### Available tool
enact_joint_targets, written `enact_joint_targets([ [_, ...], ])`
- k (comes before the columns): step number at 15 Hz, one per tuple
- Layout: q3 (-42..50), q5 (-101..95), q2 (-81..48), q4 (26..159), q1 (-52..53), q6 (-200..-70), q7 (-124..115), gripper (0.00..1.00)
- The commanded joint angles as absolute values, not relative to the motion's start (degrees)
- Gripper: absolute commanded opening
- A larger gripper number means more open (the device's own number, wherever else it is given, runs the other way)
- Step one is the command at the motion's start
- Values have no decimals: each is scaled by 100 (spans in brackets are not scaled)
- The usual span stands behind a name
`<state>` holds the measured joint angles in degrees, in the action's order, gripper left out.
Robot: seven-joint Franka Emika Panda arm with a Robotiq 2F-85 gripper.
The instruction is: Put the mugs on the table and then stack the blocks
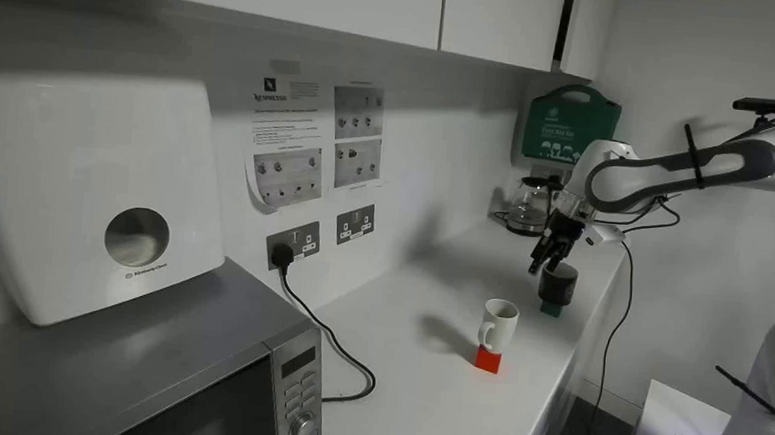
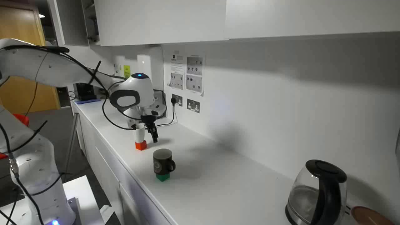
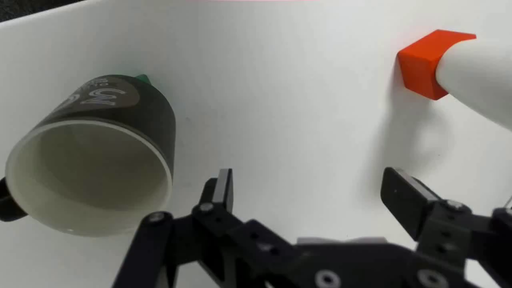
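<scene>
The dark mug (image 1: 557,284) rests upright on the green block (image 1: 550,309) on the white table (image 1: 414,417). Nearer the microwave, the white mug (image 1: 499,326) stands on the red block (image 1: 488,360). My gripper (image 3: 306,176) is open above the table, nothing between its fingers; in the wrist view it lies between the two mugs. That view looks into the dark mug (image 3: 156,112), its handle pointing left, and only a corner of the green block (image 3: 143,78) shows. At the right edge, the white mug (image 3: 480,76) is cut off and covers part of the red block (image 3: 420,64).
A glass kettle (image 2: 315,190) stands on the counter beyond the dark mug. At the opposite end is a grey microwave (image 1: 294,388), with a black power cable (image 1: 344,351) looping onto the counter. The wall (image 2: 281,125) runs behind; cupboards (image 2: 162,22) hang above.
</scene>
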<state>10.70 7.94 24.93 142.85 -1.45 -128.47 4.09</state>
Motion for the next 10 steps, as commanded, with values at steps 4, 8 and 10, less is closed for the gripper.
enact_joint_targets([
  [4, 968, 849, 2483, 14272, -257, -12825, 452, 100],
  [8, 915, 796, 2399, 14225, -282, -12920, 386, 100],
  [10, 874, 739, 2342, 14200, -311, -13009, 330, 100],
])
